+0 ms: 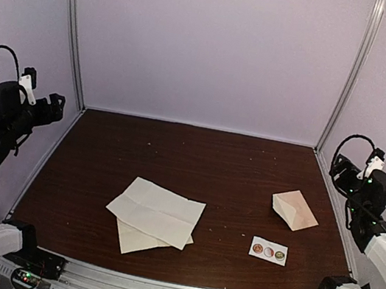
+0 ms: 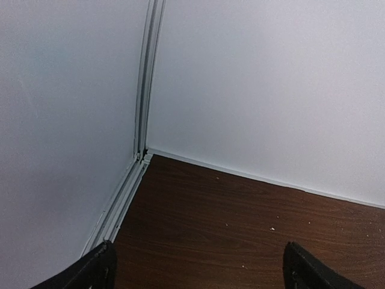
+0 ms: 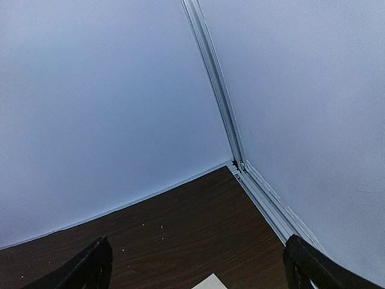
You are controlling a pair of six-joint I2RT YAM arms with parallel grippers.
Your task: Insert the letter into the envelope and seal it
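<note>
— What carries everything?
— A dark brown wood-grain table, with a few pale specks on it.
— And what lies on it?
— 2 creased whitish sheets, left of centre toward the near edge. The upper sheet overlaps the lower sheet, whose corner pokes out in front.
— Anything on the right?
— The tan envelope, lying flat and well apart from the sheets. Near it, toward the front, is a white strip with 3 round stickers.
</note>
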